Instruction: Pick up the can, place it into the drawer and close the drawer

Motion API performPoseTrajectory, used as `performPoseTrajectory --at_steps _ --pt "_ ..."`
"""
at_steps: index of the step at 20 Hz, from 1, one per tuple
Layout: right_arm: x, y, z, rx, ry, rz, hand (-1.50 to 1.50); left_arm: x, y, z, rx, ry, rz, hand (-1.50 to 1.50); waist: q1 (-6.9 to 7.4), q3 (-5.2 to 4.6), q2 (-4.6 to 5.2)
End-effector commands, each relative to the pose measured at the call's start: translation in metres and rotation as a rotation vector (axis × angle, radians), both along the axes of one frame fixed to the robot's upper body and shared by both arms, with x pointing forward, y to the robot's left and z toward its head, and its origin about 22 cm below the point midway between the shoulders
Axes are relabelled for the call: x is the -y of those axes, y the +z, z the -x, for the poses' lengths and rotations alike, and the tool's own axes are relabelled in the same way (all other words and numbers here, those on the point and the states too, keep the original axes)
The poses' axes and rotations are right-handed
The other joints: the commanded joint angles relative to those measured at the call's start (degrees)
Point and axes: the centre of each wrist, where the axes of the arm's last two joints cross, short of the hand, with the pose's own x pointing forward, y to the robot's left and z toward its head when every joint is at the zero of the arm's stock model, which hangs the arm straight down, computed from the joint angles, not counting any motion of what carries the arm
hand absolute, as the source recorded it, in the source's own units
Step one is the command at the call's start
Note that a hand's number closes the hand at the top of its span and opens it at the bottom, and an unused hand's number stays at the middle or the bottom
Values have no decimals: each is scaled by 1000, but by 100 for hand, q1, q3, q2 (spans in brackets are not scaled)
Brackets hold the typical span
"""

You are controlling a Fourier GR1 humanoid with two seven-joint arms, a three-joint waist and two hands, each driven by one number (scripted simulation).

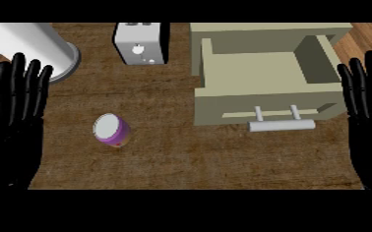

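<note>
A brown, wood-grained counter (181,157) is seen from steeply above. Nearest the front edge, towards the left, a small purple can with a white top (111,130) is found standing on the counter, slightly tilted in this view, with nothing touching it.

To its right, well apart, a pale beige drawer (225,103) is shown pulled open towards the front, its inside bare. A white bar handle (282,125) is fixed to its front wall. The drawer is set in a beige cabinet box (269,32) at the far right corner.

The black left hand (22,108) is held at the left edge, fingers straight and pointing up, with nothing grasped. The black right hand (357,96) is held likewise at the right edge, beside the drawer, open and unladen.

Along the far edge, a white box-shaped appliance with a dark side (138,43) is placed near the middle, and a large white cylinder (36,46) stands at the far left corner.
</note>
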Motion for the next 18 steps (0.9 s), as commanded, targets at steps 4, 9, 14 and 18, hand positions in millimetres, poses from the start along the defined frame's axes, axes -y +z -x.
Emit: performPoseTrajectory --at_steps 4,9,14,18 --pt "4 2 10 -34 7 -20 -150 10 -6 15 -19 417 53 -150 287 73 46" --pt "14 -35 15 -294 -144 -90 -150 -12 -41 25 -300 800 263 -150 326 68 105" --pt "12 -21 12 -312 -124 -103 -150 46 -46 41 -349 861 327 -150 237 76 68" --pt "13 -23 16 -330 -133 -92 -150 75 -37 35 -317 880 334 -150 214 70 78"
